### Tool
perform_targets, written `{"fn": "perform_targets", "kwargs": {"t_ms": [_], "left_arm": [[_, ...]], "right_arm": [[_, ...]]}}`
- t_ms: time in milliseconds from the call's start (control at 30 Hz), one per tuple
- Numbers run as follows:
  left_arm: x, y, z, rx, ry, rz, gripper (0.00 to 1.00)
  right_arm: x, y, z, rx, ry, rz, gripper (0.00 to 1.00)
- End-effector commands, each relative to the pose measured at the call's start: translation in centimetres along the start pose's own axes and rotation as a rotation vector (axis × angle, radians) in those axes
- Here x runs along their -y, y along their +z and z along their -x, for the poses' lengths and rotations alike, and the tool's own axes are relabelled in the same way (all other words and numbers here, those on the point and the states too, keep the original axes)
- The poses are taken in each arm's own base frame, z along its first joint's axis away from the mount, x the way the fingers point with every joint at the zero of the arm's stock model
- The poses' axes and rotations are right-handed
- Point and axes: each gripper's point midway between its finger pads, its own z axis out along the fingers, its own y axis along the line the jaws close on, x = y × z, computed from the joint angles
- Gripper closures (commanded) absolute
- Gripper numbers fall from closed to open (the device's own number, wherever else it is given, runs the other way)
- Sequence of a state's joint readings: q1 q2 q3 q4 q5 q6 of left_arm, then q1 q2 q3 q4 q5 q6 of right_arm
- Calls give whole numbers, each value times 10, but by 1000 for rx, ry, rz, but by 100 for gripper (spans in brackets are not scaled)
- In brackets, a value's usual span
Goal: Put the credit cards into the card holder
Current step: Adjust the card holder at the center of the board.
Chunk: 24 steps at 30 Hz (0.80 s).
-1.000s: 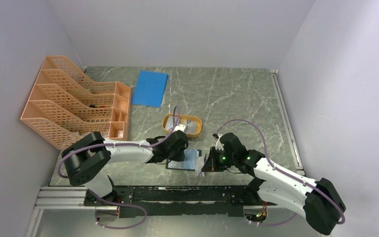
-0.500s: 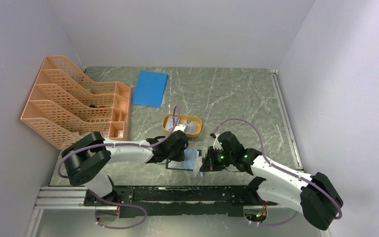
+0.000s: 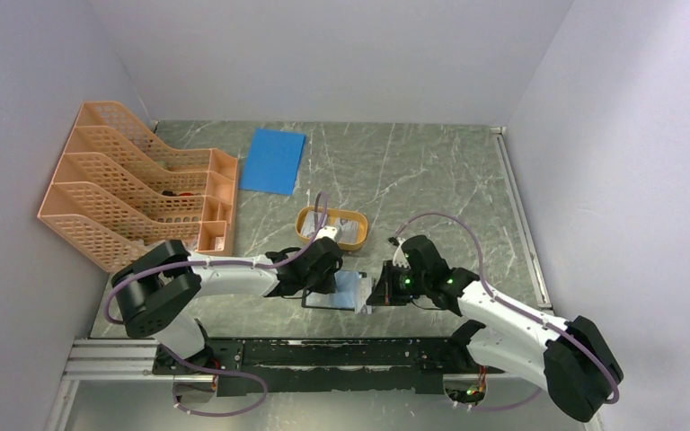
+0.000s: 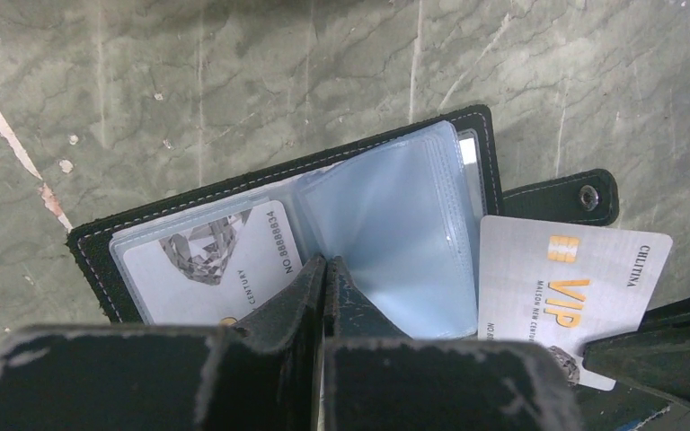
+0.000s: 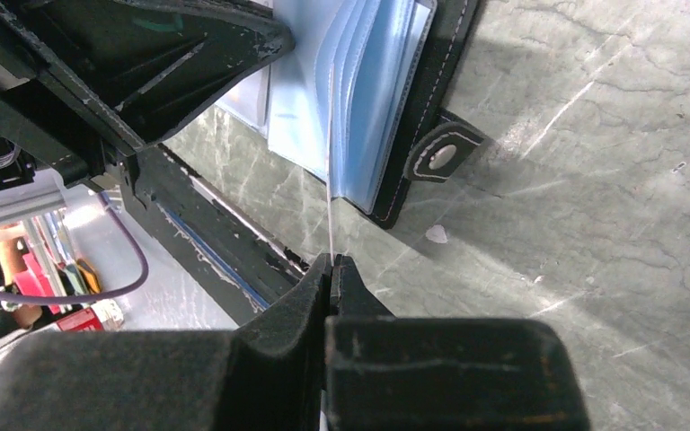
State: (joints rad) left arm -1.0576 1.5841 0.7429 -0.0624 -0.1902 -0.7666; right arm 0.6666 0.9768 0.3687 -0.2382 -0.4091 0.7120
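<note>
The black card holder lies open on the table, its bluish-clear pockets fanned up. One pocket holds a grey card. My left gripper is shut, its tips pressed at the fold between the pockets; whether a leaf is pinched is unclear. My right gripper is shut on a silvery VIP credit card, seen edge-on in the right wrist view. Its far edge meets the pockets at the holder's right side. In the top view both grippers flank the holder.
An orange oval dish with pale cards sits just behind the holder. A blue flat sheet lies at the back. An orange file rack stands at the left. The table's near edge and rail are close below the holder.
My right arm has shifted slightly toward the back, keeping the card close against the holder's pockets. The left arm and the holder have stayed put.
</note>
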Motion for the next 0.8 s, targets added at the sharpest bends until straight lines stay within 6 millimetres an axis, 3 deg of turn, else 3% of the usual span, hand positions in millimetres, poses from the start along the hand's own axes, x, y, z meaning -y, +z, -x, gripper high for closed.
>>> {"fn": "perform_targets", "kwargs": {"t_ms": [0, 767], "left_arm": [[-26, -4, -20, -54, 45, 82, 95], [-24, -7, -18, -46, 40, 68, 95]], "right_arm": [[-5, -4, 5, 0, -18, 19, 100], [-10, 6, -7, -87, -16, 83, 100]]}}
